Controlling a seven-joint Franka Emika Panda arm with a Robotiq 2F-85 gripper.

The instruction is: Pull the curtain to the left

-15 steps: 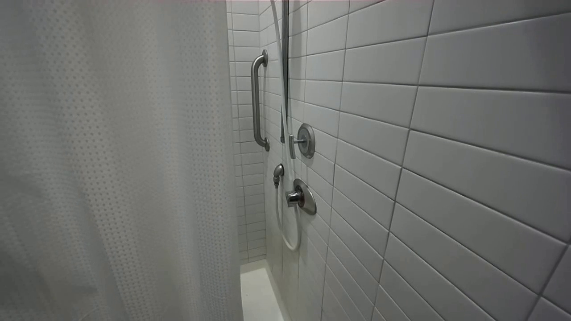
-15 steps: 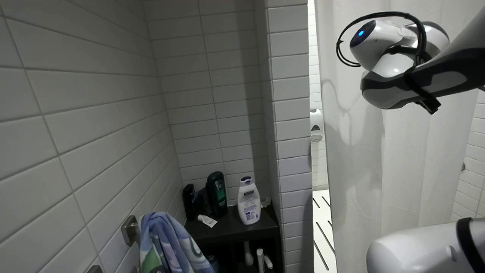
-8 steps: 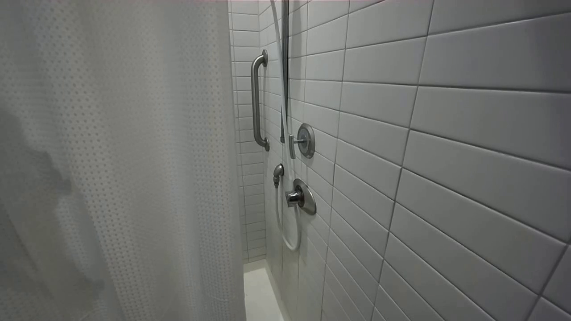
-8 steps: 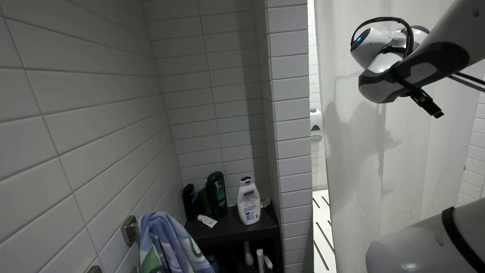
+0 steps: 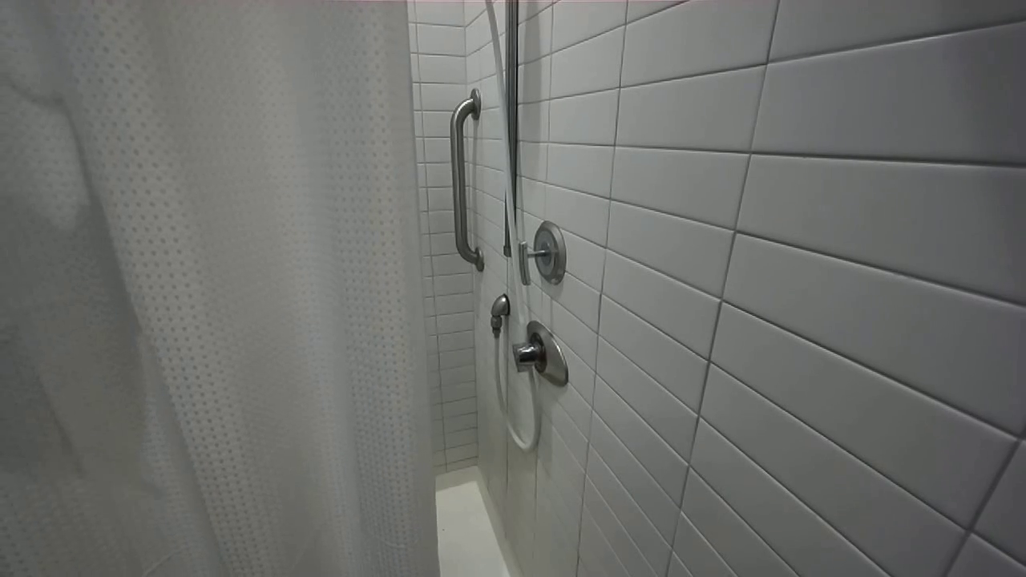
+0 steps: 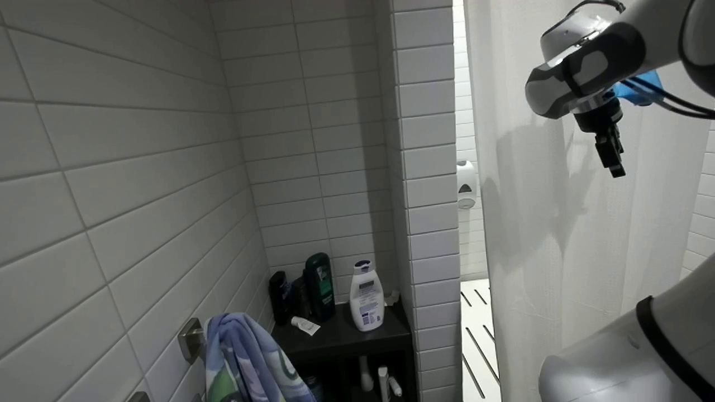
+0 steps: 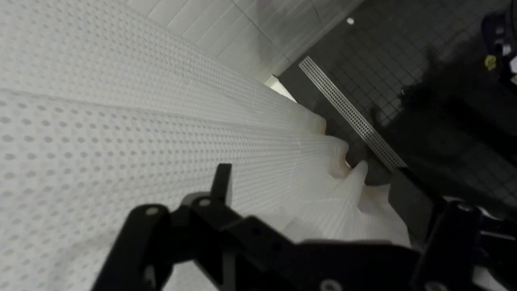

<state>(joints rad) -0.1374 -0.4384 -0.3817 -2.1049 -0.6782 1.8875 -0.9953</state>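
Observation:
The curtain (image 5: 264, 280) is tall white dotted fabric with long vertical folds. It also hangs behind my arm in an exterior view (image 6: 592, 268), and it fills much of the wrist view (image 7: 173, 121). My gripper (image 6: 617, 173) is in front of the curtain, pointing downward, and its shadow falls on the fabric. In the wrist view my gripper (image 7: 319, 194) is open, with its two fingers wide apart. The curtain's lower folds show beyond the gap between the fingers. Nothing is held, and whether a finger touches the fabric I cannot tell.
White tiled walls (image 5: 842, 264) flank the curtain. A grab bar (image 5: 459, 180) and shower valves (image 5: 549, 353) are inside the shower. A dark shelf (image 6: 341, 343) with bottles and a hanging towel (image 6: 251, 357) stand left of a tiled pillar (image 6: 430, 195). A floor drain (image 7: 351, 111) runs below.
My arm's wrist has turned, and the gripper has swung to point downward in an exterior view. The arm's shadow has shifted on the curtain. The curtain's free edge has moved only slightly.

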